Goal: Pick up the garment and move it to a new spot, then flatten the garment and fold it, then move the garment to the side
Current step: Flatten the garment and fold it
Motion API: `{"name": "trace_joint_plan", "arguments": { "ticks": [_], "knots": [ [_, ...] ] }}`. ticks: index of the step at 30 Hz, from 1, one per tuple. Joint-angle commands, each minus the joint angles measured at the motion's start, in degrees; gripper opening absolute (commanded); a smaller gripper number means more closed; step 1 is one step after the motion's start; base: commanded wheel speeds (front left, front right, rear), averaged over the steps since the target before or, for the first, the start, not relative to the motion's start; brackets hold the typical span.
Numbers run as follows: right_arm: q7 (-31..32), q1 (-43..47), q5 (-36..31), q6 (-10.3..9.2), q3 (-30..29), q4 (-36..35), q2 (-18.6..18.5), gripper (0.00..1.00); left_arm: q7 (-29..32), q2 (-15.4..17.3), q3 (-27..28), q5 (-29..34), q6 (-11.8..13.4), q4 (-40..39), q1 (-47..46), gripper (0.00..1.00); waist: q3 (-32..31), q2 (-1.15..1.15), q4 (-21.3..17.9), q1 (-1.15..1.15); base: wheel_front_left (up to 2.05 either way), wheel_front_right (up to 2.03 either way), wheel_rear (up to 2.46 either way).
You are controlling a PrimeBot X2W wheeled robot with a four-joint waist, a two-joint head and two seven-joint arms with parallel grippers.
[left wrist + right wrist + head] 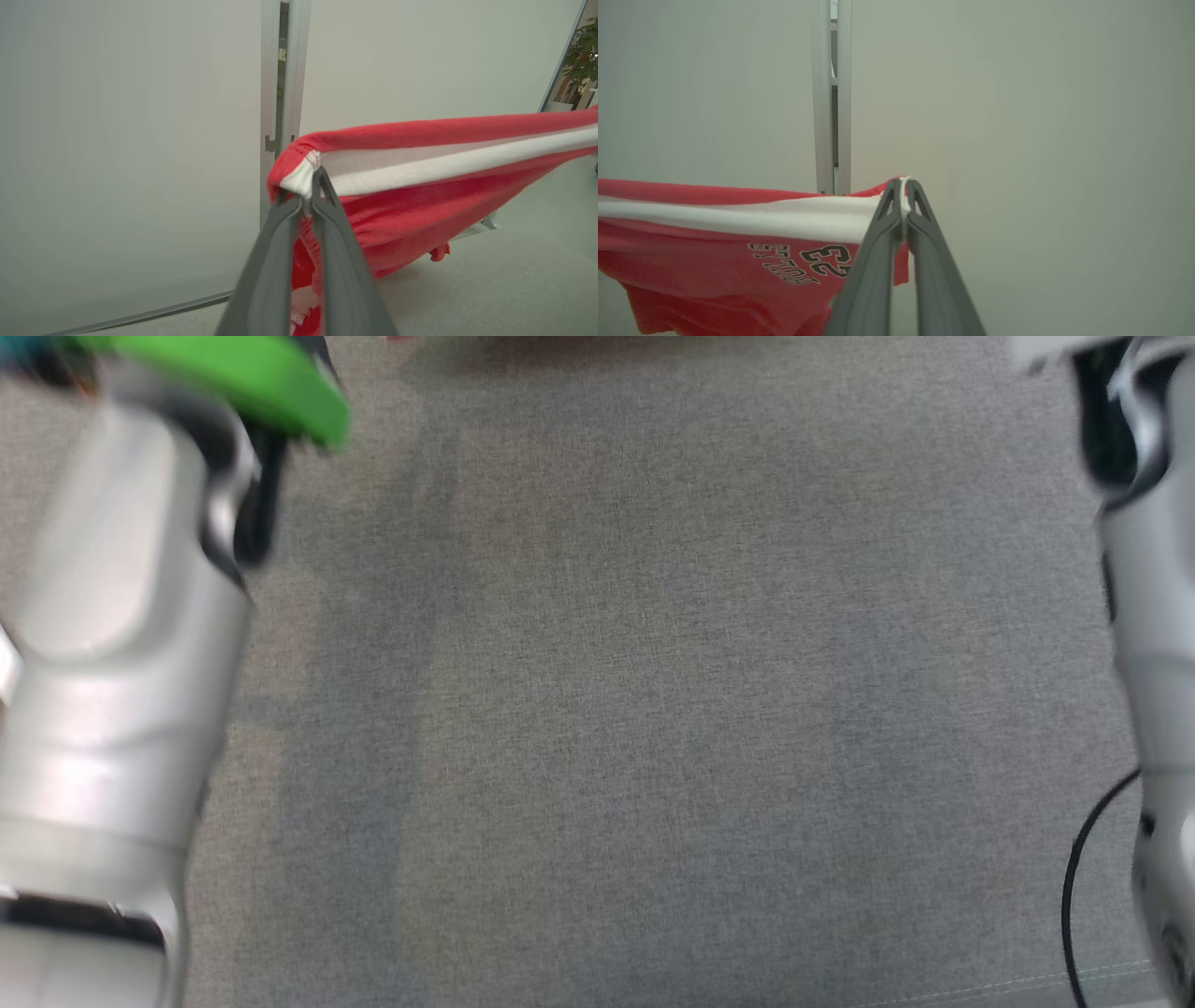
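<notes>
The garment (420, 196) is red with a white stripe along its edge and hangs stretched in the air between my two grippers. My left gripper (306, 186) is shut on one corner of the white band. The garment (714, 233) shows black printed lettering and the number 23 in the right wrist view, where my right gripper (903, 186) is shut on the opposite corner. In the head view, just a faint red strip of the garment (597, 340) touches the top edge, with my pale forearms at both sides.
A grey fabric surface (653, 709) spreads below the head camera. Pale wall panels with a metal seam (280, 93) stand behind the garment. A green ring (252, 373) sits on my left arm. A black cable (1078, 877) runs by my right arm.
</notes>
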Motion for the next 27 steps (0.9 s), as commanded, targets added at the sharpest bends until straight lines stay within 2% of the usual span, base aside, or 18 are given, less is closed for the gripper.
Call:
{"name": "trace_joint_plan", "arguments": {
  "ticks": [1, 3, 6, 13, 15, 22, 27],
  "knots": [
    [-0.2, 4.1, 0.9, -0.15, -0.5, -0.5, -0.3, 0.0, -0.5, 0.3, -0.2, -0.9, 0.2, 0.2, 4.2, 0.0, -1.0, 0.0, 0.0, -0.01, 0.0, 0.0, 0.0],
    [-0.2, 10.3, 3.1, -0.14, -0.1, -0.6, 0.6, 0.0, -0.5, -0.3, -0.9, -2.3, 0.1, -2.2, 10.5, 0.0, -1.7, 0.0, 0.1, -0.01, 0.0, 0.0, 0.0],
    [-0.2, 18.0, 5.1, -0.15, 0.6, -1.2, 0.0, 0.0, -0.5, -1.2, 0.4, -4.4, 0.1, -3.9, 20.7, 0.0, -2.9, 0.0, 0.3, -0.01, 0.0, 0.0, 0.0],
    [-0.2, 35.1, 7.5, -0.19, -1.7, -3.3, 0.5, 0.0, -0.5, -3.9, 2.5, -4.8, 0.2, -5.3, 38.5, 0.0, -7.3, 0.0, 0.9, -0.01, 0.0, 0.0, 0.0],
    [-0.3, 39.0, 7.1, -0.19, -2.5, -4.1, 0.8, 0.0, -0.5, -4.1, 1.5, -2.8, 0.1, -5.8, 42.0, 0.0, -8.9, 0.0, 1.1, -0.01, 0.0, 0.0, 0.0],
    [-0.3, 49.2, 7.5, -0.28, -6.9, -5.2, 2.9, 0.0, -0.5, -5.3, 3.4, -1.6, 0.2, -7.5, 53.2, 0.0, -14.3, 0.0, 1.4, -0.01, 0.0, 0.0, 0.0],
    [-0.3, 56.3, 7.1, -0.34, -7.8, -5.8, 4.3, 0.0, -0.5, -5.7, 4.4, -0.9, 0.3, -9.3, 60.0, 0.0, -18.4, 0.0, 1.5, -0.01, 0.0, 0.0, 0.0]
  ]
}}
